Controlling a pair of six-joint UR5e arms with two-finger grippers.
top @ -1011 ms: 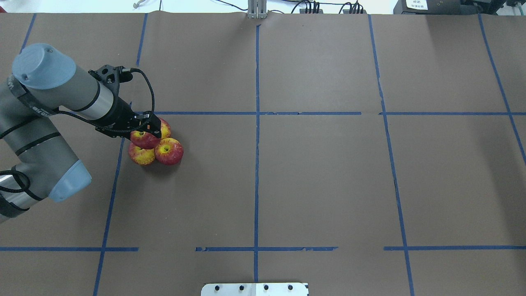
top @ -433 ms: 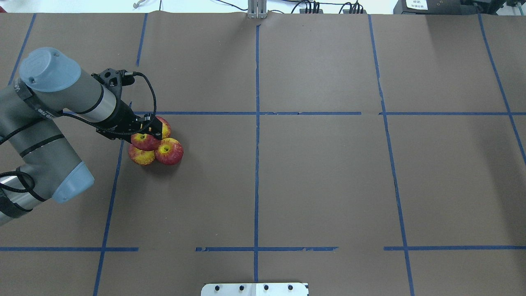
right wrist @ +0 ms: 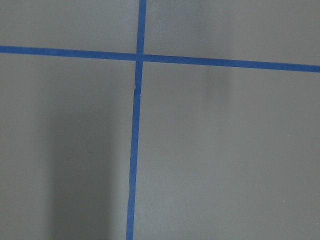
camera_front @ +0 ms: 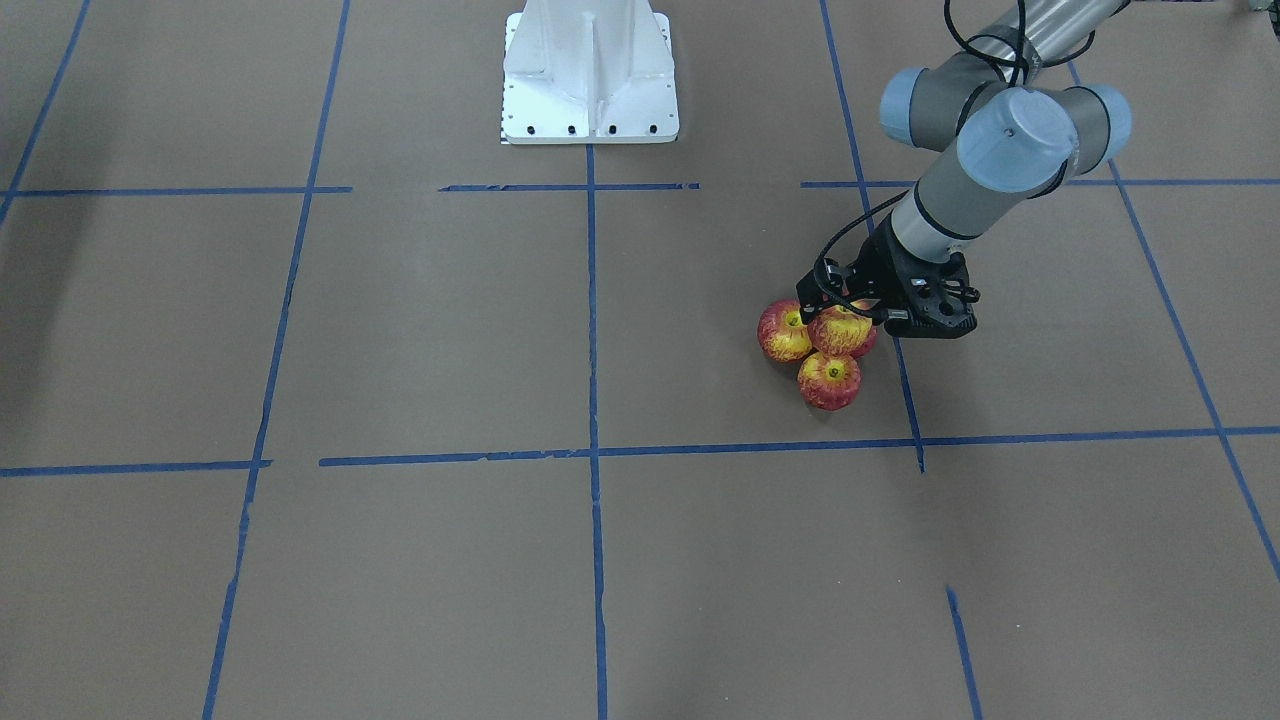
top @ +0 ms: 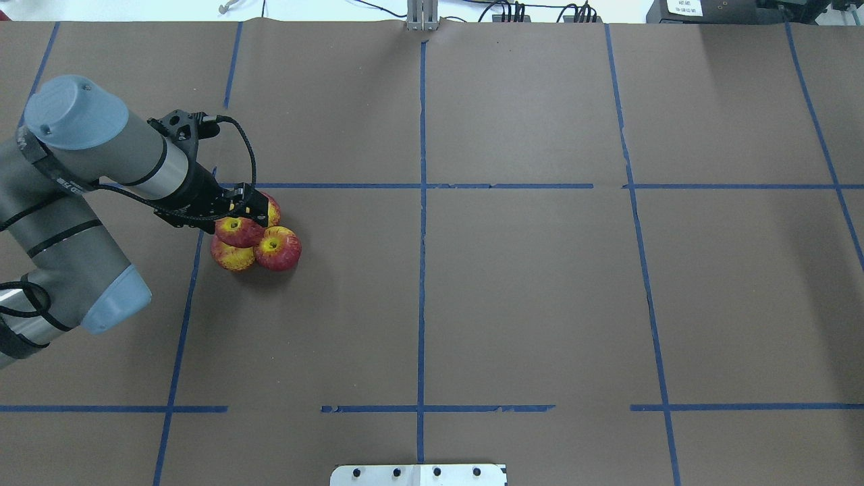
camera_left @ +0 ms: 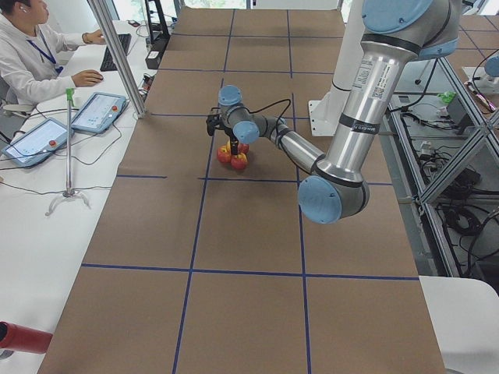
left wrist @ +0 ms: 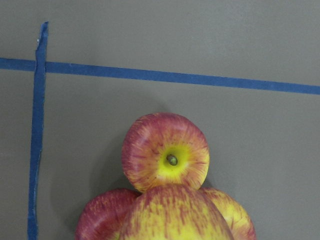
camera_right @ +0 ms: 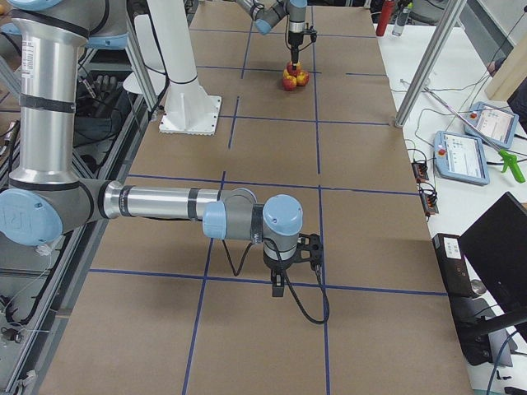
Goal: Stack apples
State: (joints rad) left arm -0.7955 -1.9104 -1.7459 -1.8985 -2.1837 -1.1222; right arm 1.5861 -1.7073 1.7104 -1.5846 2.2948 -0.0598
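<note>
The left arm [top: 81, 175] comes in from the left edge of the overhead view. Its left gripper [top: 244, 214] is down on the apples [top: 256, 239], which sit left of centre on the brown paper [top: 526, 283], just below a blue tape line [top: 337, 185]. The lower-left apple [top: 231, 258] comes first. Next is the top apple [top: 236, 232], resting on the other three (dimple up). The back apple [top: 273, 210] is half hidden under the gripper, and the right apple [top: 278, 248] ends the clump; all four touch. The fingers meet the top apple's far edge, but I cannot tell whether they pinch it or stand free. The right gripper [camera_right: 280, 284] shows only in the right side view, at lower middle, hanging over a tape line well apart from the apples. I cannot tell whether its fingers are spread or pressed together.
</note>
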